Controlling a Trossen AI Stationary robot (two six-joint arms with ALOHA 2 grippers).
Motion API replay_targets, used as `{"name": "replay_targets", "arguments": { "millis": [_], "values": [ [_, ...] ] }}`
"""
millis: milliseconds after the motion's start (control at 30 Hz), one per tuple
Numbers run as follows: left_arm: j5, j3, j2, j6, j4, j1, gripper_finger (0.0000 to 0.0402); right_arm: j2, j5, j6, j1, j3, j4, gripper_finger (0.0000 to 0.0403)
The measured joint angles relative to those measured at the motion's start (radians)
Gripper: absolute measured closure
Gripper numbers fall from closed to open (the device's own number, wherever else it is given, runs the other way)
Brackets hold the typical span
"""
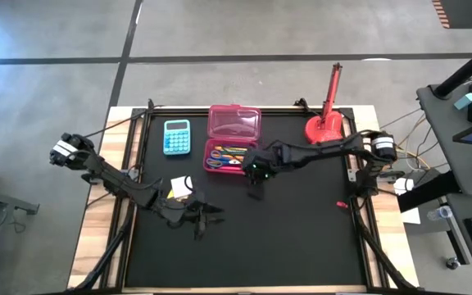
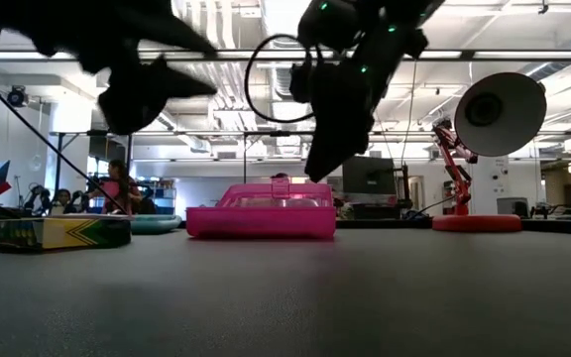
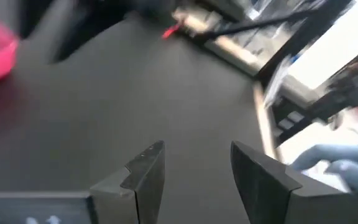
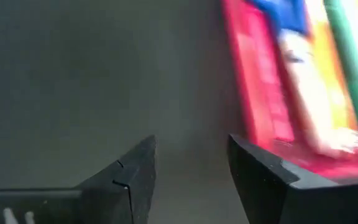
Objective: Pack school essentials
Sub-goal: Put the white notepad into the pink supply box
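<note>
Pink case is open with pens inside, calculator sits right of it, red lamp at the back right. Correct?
Not quite. In the high view the calculator sits left of the pink case, not right. The case is open with pens inside, and the red lamp is at the back right.

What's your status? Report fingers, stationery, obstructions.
Left gripper open, empty, over bare mat. Right gripper open, empty, beside pink case. Pens and pencils in case; white-and-yellow pack still on mat. Nothing in the way.
</note>
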Motion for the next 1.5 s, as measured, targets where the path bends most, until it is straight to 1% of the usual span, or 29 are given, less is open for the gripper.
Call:
{"name": "replay_targets", "arguments": {
  "millis": [100,233,400,500,633,800,1000,1100,1167,1333,1400,1500],
  "values": [
    [0.002,0.000,-0.017,-0.069,-0.135,0.005,0.0237,-0.027,-0.046,0.072,0.051,-0.076,0.187,0.0225],
    [0.003,-0.002,-0.046,-0.146,-0.324,0.006,0.0237,-0.032,-0.053,0.179,0.110,-0.152,0.422,0.0225],
    [0.035,-0.002,-0.098,-0.149,-0.535,0.006,0.0237,-0.019,-0.051,0.259,0.160,-0.207,0.624,0.0225],
    [0.043,-0.002,-0.127,-0.122,-0.621,0.006,0.0237,-0.005,-0.050,0.277,0.180,-0.231,0.724,0.0225],
    [0.044,-0.007,-0.135,-0.121,-0.586,0.006,0.0237,0.001,-0.053,0.276,0.188,-0.237,0.732,0.0225],
    [0.044,-0.004,-0.123,-0.073,-0.500,0.012,0.0237,0.000,-0.050,0.263,0.186,-0.239,0.714,0.0225],
    [0.044,0.004,-0.101,-0.071,-0.463,0.012,0.0237,0.000,-0.050,0.237,0.186,-0.239,0.708,0.0225],
    [0.045,0.001,-0.093,-0.101,-0.444,0.012,0.0237,0.001,-0.049,0.237,0.190,-0.239,0.710,0.0225],
    [0.063,0.001,-0.086,-0.106,-0.440,0.013,0.0237,0.012,-0.043,0.251,0.196,-0.239,0.719,0.0225],
    [0.135,0.000,-0.069,-0.099,-0.425,0.012,0.0237,0.079,-0.041,0.328,0.208,-0.237,0.815,0.0225],
    [0.165,-0.001,-0.066,-0.110,-0.424,0.012,0.0237,0.113,-0.040,0.387,0.210,-0.234,0.890,0.0225],
    [0.206,-0.004,-0.069,-0.172,-0.425,0.012,0.0237,0.165,-0.039,0.512,0.210,-0.233,1.022,0.0225]
  ]
}}
